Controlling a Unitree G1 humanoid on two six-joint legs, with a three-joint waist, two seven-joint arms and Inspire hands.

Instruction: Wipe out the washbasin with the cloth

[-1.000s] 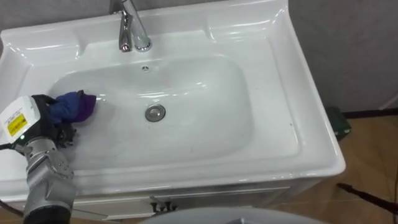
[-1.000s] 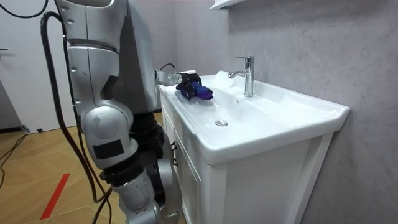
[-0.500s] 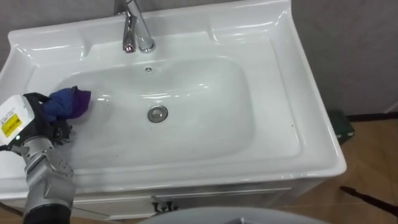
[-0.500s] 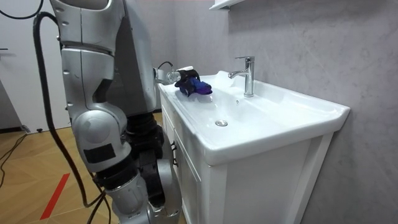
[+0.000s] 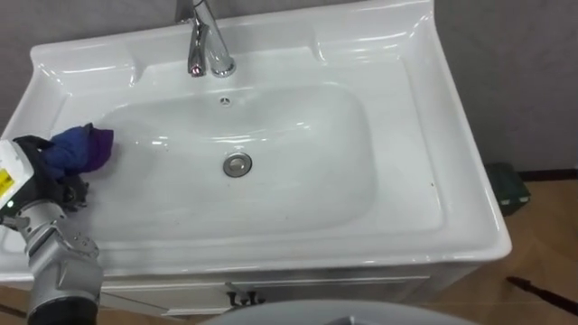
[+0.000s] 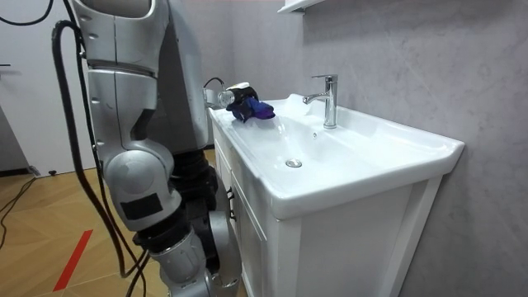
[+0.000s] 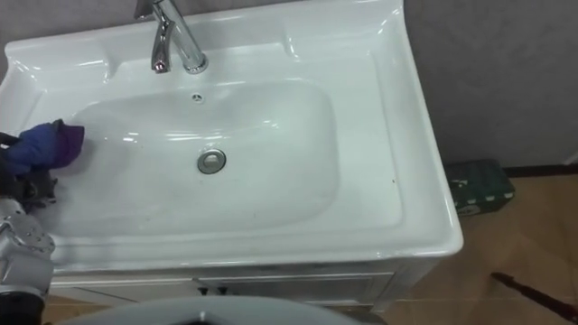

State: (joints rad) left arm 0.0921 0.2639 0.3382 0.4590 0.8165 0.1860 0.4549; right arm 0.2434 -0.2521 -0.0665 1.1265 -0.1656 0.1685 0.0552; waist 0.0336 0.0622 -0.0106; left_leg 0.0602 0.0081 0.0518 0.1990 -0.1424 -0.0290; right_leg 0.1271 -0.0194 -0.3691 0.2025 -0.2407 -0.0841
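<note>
A white basin [image 5: 298, 185] sits in a white vanity, with a chrome faucet [image 5: 206, 47] at the back and a round drain [image 5: 237, 164] in the middle. My left hand [image 5: 43, 179] is shut on a bunched blue and purple cloth [image 5: 79, 150]. It presses the cloth against the bowl's left slope, just under the left rim. In the room view the cloth [image 6: 252, 110] and hand [image 6: 236, 99] are at the far end of the basin. I stand close against the vanity front.
A dark green box [image 5: 507, 190] lies on the wooden floor to the right of the vanity. A grey wall runs behind the faucet. A drawer handle [image 5: 239, 293] sits under the basin's front edge. A shelf [image 6: 297, 6] hangs above the sink.
My left hand has slid the cloth further left and up the bowl's left slope toward the rim. The eye view has shifted a little.
</note>
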